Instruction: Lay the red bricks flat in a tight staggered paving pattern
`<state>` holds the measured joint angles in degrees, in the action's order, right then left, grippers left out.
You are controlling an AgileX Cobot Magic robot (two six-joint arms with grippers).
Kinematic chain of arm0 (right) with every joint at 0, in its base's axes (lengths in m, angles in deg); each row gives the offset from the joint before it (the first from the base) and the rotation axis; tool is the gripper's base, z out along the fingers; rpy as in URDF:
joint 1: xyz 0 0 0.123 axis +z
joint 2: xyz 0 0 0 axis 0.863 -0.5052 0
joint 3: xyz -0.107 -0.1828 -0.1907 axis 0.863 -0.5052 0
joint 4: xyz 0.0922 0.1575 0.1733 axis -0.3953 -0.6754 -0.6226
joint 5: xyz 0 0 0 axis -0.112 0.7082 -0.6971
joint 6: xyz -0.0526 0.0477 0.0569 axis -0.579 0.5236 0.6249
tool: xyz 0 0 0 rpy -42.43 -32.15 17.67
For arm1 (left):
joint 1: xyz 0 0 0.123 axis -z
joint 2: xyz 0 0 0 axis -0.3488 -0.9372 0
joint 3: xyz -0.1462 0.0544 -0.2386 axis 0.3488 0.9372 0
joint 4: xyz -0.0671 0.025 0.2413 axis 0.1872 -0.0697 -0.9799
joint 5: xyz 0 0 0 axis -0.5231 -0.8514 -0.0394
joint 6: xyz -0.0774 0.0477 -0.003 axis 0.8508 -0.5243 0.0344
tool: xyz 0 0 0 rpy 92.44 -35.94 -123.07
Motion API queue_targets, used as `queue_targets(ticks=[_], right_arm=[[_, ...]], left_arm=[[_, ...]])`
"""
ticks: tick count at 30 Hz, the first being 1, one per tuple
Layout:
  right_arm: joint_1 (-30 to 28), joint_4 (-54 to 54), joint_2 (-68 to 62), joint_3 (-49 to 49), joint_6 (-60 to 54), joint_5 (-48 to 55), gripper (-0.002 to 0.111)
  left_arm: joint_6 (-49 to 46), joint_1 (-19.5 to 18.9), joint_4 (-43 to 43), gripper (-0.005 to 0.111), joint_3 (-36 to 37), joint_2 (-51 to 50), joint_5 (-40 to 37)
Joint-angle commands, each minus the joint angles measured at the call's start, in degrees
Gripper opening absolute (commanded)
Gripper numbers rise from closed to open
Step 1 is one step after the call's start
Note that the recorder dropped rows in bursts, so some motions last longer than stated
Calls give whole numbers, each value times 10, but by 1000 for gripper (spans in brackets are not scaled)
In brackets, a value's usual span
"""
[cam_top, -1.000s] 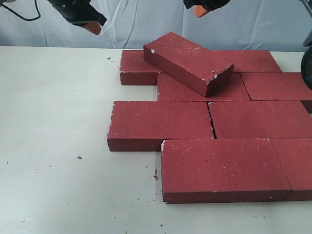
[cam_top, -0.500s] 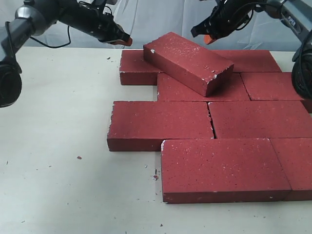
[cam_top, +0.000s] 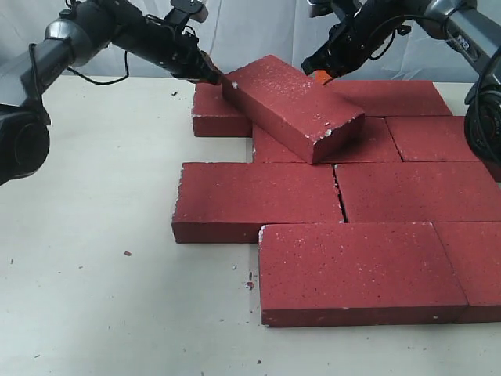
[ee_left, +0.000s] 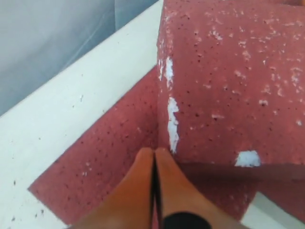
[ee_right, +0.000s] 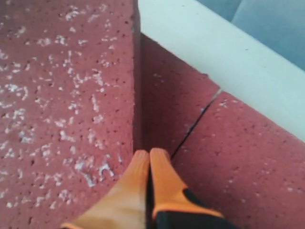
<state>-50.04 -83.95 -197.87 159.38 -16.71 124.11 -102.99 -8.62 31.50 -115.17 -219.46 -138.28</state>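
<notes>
Several red bricks lie flat in staggered rows on the white table (cam_top: 86,235), such as the near-left one (cam_top: 254,200) and the front one (cam_top: 356,270). One loose red brick (cam_top: 293,106) lies askew on top of the back rows. My left gripper (cam_top: 213,76) is shut, its orange tips against that brick's far left corner (ee_left: 228,86); in the left wrist view the gripper (ee_left: 155,151) holds nothing. My right gripper (cam_top: 321,74) is shut and empty too, tips at the brick's far right side. In the right wrist view the gripper (ee_right: 149,153) rests beside the top brick (ee_right: 62,95).
Small red crumbs (cam_top: 250,284) lie on the table to the left of the front brick. A pale blue backdrop (cam_top: 250,31) closes off the far side. Black arm parts stand at the left edge (cam_top: 16,141) and the right edge (cam_top: 485,117).
Both arms have come down from the top of the view to the top brick's far corners. That brick has slid slightly leftward and nearer. Both grippers stayed shut.
</notes>
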Motion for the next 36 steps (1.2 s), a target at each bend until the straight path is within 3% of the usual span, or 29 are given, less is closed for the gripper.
queue_targets(ticks=[1, 9, 15, 19, 29, 36], right_arm=[[19, -55, 19, -1, -41, 44, -1], [20, -28, 66, -1, -52, 49, -1], [2, 133, 115, -10, 155, 49, -1], [-2, 68, 179, -108, 138, 49, -1], [25, 19, 336, -405, 93, 49, -1], [56, 23, 339, -507, 52, 49, -1]], left_arm=[[16, -9, -40, 0, -9, 46, -110], [67, -58, -54, 0, -8, 131, -124], [93, -75, -126, 0, 3, 119, -124], [180, -82, -169, 0, 3, 89, -110], [168, -81, -31, 0, 3, 42, -26], [116, -78, 36, 0, 3, 31, -51]])
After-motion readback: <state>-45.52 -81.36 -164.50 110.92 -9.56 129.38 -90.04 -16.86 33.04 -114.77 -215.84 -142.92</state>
